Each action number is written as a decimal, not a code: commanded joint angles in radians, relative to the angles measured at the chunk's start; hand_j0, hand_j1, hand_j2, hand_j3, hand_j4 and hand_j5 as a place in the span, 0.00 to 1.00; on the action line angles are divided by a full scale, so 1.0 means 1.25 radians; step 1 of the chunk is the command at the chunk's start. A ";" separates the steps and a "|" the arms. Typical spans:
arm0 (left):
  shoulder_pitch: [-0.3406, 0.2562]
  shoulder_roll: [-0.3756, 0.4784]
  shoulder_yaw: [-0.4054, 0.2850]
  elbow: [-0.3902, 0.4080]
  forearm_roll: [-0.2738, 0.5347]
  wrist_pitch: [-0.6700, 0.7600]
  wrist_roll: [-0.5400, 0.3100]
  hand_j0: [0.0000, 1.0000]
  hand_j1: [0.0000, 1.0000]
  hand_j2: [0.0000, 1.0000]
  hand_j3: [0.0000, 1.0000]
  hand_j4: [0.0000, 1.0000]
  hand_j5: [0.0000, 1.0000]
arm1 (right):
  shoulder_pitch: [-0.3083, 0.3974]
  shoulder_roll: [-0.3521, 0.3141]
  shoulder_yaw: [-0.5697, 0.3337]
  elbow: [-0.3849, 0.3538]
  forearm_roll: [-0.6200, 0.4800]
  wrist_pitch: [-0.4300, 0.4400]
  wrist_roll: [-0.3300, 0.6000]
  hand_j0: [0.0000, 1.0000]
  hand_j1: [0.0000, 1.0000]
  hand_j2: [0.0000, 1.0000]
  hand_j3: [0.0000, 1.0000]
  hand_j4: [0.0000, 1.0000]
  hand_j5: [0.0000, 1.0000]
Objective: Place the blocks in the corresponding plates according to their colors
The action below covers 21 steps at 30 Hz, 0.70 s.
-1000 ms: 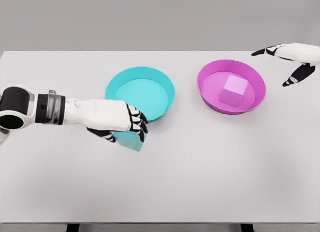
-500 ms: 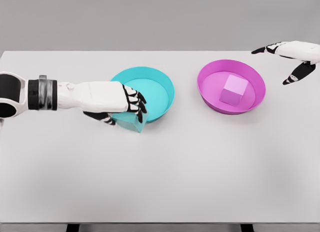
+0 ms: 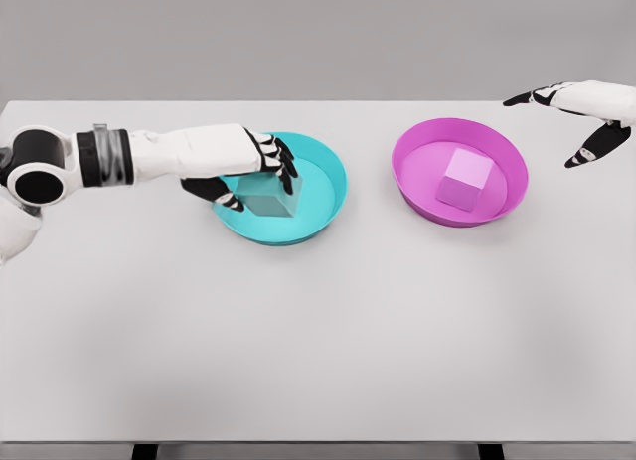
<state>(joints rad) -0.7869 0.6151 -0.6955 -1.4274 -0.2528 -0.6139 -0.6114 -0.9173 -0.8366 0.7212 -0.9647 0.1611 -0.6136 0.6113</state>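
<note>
**Teal block held over the teal plate**

The left hand (image 3: 234, 162) reaches in from the left side, its white forearm lying almost level across the table (image 3: 318, 331), and its black-tipped fingers (image 3: 283, 167) are curled down over the top of the teal block (image 3: 266, 195). The thumb presses the block's near-left face while the fingers wrap the far-right edge, so the hand is clamped on it. The block sits right under the palm, inside the rim of the teal plate (image 3: 323, 197), over the plate's left half. I cannot tell whether its underside touches the plate floor or hangs just above it. It is a cube, so it has no real long axis; it looks close to upright, with one flat face turned toward the front of the table and its top face hidden by the fingers.

Well off to the right of that hand lies the magenta plate (image 3: 412, 157), apart from the teal one. A pink block (image 3: 463, 180) rests in it, a little right of the plate's middle, turned so a corner edge points toward the front-left and its pale top face shows.

The right hand (image 3: 581, 112) hovers beyond the magenta plate's far-right rim, near the table's back corner, touching nothing. Its fingers are spread loosely, the forefinger stretched to the left and the thumb hanging down toward the table, and it holds nothing.
</note>
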 commanded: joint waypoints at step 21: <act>-0.026 -0.120 0.053 0.224 0.010 0.002 0.000 1.00 1.00 1.00 1.00 1.00 1.00 | 0.001 -0.001 0.000 -0.004 -0.005 0.002 0.000 1.00 1.00 1.00 1.00 1.00 1.00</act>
<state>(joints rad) -0.8176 0.4637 -0.6447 -1.1426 -0.2512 -0.6139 -0.6114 -0.9173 -0.8364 0.7222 -0.9689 0.1609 -0.6136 0.6113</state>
